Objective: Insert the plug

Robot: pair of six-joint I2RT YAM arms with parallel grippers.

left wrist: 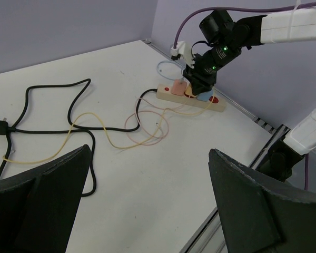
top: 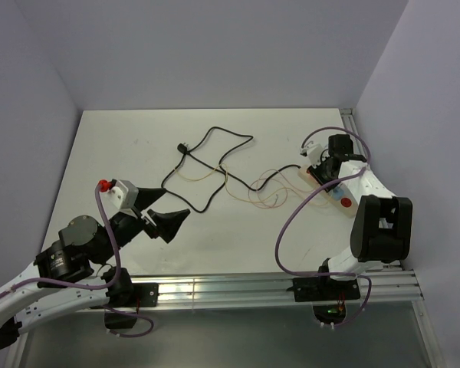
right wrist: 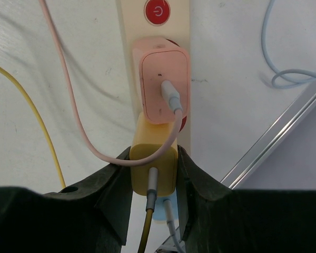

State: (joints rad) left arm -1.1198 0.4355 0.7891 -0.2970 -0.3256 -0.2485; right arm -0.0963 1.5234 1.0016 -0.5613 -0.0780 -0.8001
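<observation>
The right hand (right wrist: 154, 157) is seen clenched on the yellow plug (right wrist: 154, 176), with one dark finger pressed against each side of the plug's body. The yellow plug is held over the cream power strip (right wrist: 127, 63), directly against the pink plug (right wrist: 163, 87), which is seated in the next socket along. Whether the yellow plug's pins are fully home cannot be told, as the socket beneath it is hidden. A blue plug (right wrist: 162, 212) is glimpsed just behind the yellow one, between the fingers. A red switch (right wrist: 156, 11) is found at the end of the strip beyond the pink plug. A pink cord (right wrist: 73, 113) is led from the pink plug in a loop across the counter (top: 123, 146), and a yellow cord (right wrist: 34, 113) is laid beside it. The strip is placed near the counter's right edge, alongside a metal rail (right wrist: 276, 139).

The left hand (top: 159, 211) is held released, its two fingers spread wide with nothing between them, above the near left part of the counter and well apart from the strip. A black cable (top: 215, 149) is spread in loose loops across the middle of the counter, its black plug end (top: 182, 146) lying free.
</observation>
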